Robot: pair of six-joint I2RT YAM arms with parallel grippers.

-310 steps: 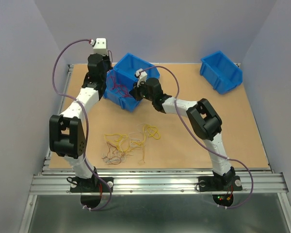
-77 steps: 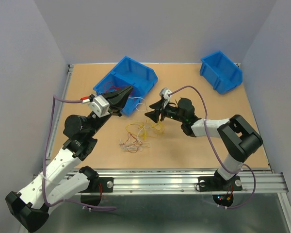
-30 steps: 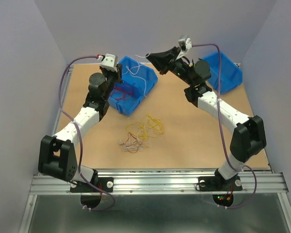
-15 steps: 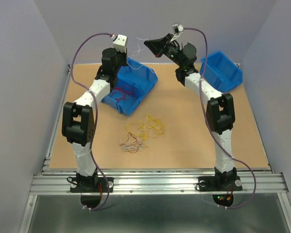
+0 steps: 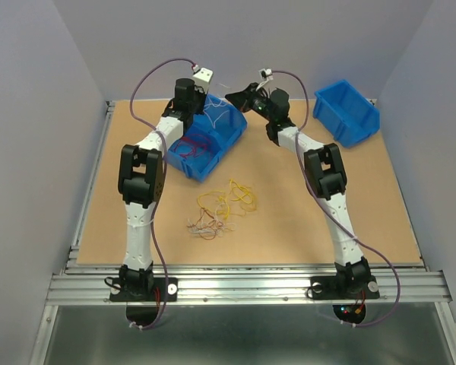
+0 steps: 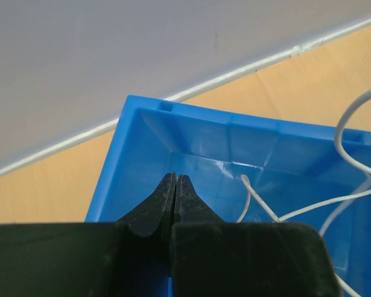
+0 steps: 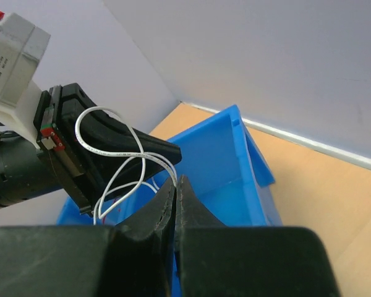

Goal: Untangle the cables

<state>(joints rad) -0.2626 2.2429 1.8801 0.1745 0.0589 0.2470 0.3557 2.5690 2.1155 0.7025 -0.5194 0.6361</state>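
- Top external view, and the tan wooden table (image 5: 304, 228) is only half sorted. The big blue plastic bin (image 5: 205, 163) already holds a few thin red wires (image 5: 188, 144).
- Both arms stretch out to that bin. The smaller blue plastic bin (image 5: 348, 112), well to the right of the big one, has nothing showing inside.
- There's plenty left, by my reckoning. A loose tangle of thin yellow, red and pale cables (image 5: 220, 209) lies on the table just in front of the big bin, knotted and untouched.
- The black left gripper (image 6: 175, 179) hangs over the big bin's interior with its fingers pressed together. I can't tell whether anything is pinched between them.
- The black right gripper (image 7: 175, 182) sits above the big bin's far rim with its tips clamped tight. A thin white wire (image 6: 255, 199) appears to be caught in them, looping across the left gripper and trailing down into the bin.
- Compared with half a second ago, the right gripper has dropped from high above the big bin to its rim, bringing the white wire down. The left wrist has swung in over the bin, and the tangle in front hasn't budged.
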